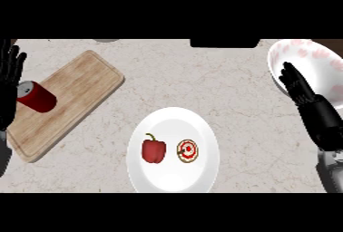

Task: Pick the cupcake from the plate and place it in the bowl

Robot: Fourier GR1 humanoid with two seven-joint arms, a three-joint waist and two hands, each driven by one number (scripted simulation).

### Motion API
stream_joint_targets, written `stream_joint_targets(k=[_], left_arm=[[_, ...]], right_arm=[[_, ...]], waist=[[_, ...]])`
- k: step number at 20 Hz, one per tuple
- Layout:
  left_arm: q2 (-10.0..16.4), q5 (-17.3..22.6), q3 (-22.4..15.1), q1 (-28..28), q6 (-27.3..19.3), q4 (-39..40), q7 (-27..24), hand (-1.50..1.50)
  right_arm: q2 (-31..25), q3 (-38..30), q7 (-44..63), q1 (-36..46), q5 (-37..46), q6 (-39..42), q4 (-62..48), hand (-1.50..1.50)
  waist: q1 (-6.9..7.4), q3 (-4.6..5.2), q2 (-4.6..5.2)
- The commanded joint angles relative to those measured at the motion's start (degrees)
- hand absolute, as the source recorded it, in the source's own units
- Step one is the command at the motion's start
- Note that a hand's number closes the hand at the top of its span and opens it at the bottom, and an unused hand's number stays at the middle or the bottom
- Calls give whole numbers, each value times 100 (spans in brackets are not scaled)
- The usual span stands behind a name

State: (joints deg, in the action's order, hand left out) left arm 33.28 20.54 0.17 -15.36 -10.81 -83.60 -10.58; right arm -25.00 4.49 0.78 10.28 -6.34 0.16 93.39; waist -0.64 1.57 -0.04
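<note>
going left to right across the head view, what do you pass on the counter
left hand → red can → red pepper → cupcake → right hand

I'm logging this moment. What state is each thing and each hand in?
cupcake: on the plate, untouched.
bell pepper: on the plate, left of the cupcake.
plate: flat on the counter.
bowl: upright, far right, partly behind the right hand.
can: on the cutting board.
left hand: open, resting at the left edge.
right hand: open, holding nothing.
</note>
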Motion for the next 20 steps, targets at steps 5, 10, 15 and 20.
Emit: stream_joint_targets(k=[5, 10, 15, 20], left_arm=[[-945, -399, -1045, 36, -270, 277, 438, 0], [-1329, -359, -1376, 489, -342, 277, 621, 0], [-1489, -624, -1658, 358, -705, -129, 1198, 0], [-1696, -978, -1895, 778, -909, -544, 1234, 0]], right_arm=[[893, 2283, 1031, 35, 730, 359, 469, 150], [1662, 2059, 306, -712, 2081, -1886, 771, -150], [2332, 3067, -1044, -1690, 2512, -2626, 1153, -150], [1977, 3402, 372, -1854, 3903, -2857, 2296, -150]], waist=[[77, -144, 39], [-208, -176, -40], [-33, -168, -40], [24, -153, -30]])
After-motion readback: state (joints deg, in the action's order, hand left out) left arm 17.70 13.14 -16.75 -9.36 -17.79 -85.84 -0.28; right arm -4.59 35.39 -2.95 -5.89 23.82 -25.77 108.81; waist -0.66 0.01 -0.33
